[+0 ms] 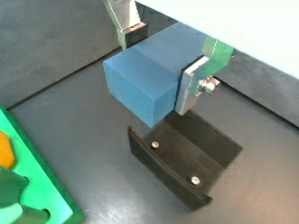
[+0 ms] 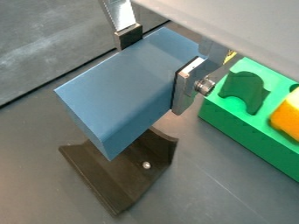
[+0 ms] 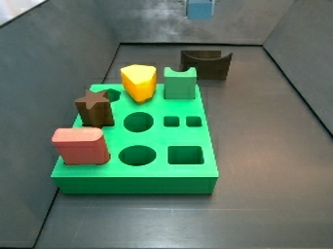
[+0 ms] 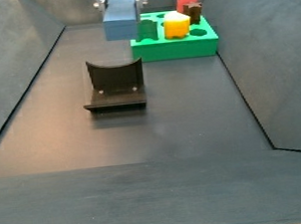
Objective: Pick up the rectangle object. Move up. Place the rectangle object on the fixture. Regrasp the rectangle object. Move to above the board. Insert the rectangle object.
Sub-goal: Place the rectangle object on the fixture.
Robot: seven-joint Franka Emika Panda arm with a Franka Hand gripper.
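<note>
My gripper (image 1: pixel 163 59) is shut on the rectangle object (image 1: pixel 146 80), a slate-blue block clamped between the silver fingers (image 1: pixel 194 83) in both wrist views (image 2: pixel 117 96). The block hangs in the air above the fixture (image 1: pixel 187 162), a dark notched bracket on the floor, and does not touch it. In a side view the block (image 4: pixel 121 20) hovers over the fixture (image 4: pixel 113 85), with the green board (image 4: pixel 176 46) behind it. Another side view shows the block (image 3: pixel 201 9) at the frame's top edge, beyond the fixture (image 3: pixel 208 64) and the board (image 3: pixel 92 173).
On the board stand a red rounded block (image 3: pixel 81 146), a brown star piece (image 3: pixel 93 105), a yellow piece (image 3: pixel 138 83) and a green notched block (image 3: pixel 180 85). Round and square holes (image 3: pixel 186 154) are open. Dark sloped walls (image 4: pixel 17 87) enclose the floor.
</note>
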